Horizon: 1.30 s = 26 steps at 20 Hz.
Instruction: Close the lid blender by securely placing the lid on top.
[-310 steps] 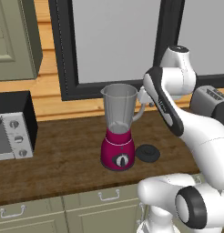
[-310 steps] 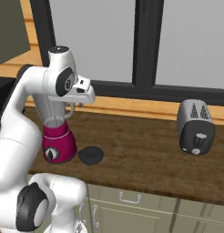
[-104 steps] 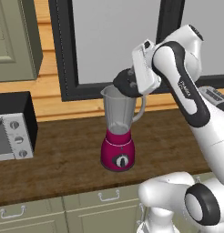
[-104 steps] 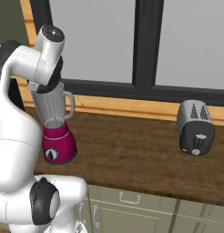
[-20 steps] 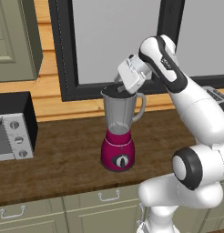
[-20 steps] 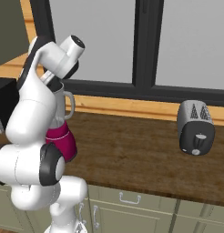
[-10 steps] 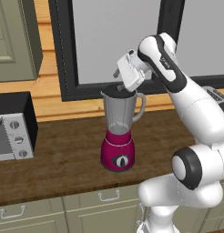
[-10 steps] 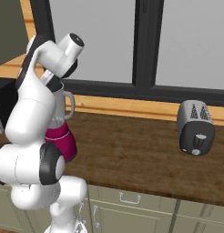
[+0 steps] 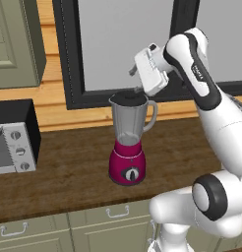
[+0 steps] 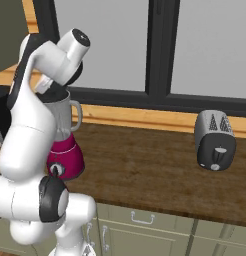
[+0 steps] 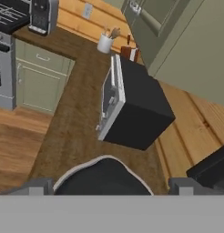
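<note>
The blender (image 9: 128, 142) stands on the wooden counter, a clear grey jar on a magenta base with a dark dial. The black lid (image 9: 128, 97) sits on the jar's rim. My gripper (image 9: 136, 81) is open, just above and to the right of the lid, tilted down toward it. In the hand view the lid (image 11: 102, 176) fills the bottom centre, with one fingertip (image 11: 37, 186) wide to its left and the other wide to its right, apart from it. In the right base view my arm covers the top of the blender (image 10: 64, 142).
A black and silver toaster oven (image 9: 12, 135) stands on the counter left of the blender, also in the hand view (image 11: 134, 109). A silver toaster (image 10: 215, 140) sits far to the right. A dark-framed window runs behind the counter.
The jaws have opened wide and let go of the lid, which now rests on the jar. The hand has lifted slightly away from it.
</note>
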Tool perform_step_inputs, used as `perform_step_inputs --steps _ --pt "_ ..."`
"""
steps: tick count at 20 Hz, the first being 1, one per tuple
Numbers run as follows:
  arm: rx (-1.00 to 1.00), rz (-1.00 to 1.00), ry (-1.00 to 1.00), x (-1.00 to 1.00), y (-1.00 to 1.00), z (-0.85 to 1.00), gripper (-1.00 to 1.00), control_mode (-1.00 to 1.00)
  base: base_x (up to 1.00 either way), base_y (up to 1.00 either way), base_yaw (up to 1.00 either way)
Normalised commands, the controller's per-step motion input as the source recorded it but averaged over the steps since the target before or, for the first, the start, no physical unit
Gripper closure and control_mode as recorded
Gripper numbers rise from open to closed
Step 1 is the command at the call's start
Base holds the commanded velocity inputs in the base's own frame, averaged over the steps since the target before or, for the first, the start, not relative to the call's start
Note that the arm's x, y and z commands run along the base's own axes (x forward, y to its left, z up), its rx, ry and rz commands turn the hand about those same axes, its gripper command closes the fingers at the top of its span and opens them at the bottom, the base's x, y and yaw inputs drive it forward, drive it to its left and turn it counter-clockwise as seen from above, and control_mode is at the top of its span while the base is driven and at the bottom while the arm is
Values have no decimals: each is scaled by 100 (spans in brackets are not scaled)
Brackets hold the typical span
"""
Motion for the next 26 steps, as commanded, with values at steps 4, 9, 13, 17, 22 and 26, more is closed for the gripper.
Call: perform_step_inputs --steps 4,9,13,17,22,26 --pt "2 0 -1 -31 -1 5 -100 -100 0 0 0" --pt "0 0 -1 -3 0 1 -100 -100 0 0 0" --pt "5 0 -4 -70 -18 13 -100 -100 0 0 0" --pt "5 0 -4 -92 -19 0 -100 -100 0 0 0" --pt "3 0 0 -89 -16 -3 -100 -100 0 0 0" --pt "0 0 0 -67 -18 -19 -100 -100 0 0 0"
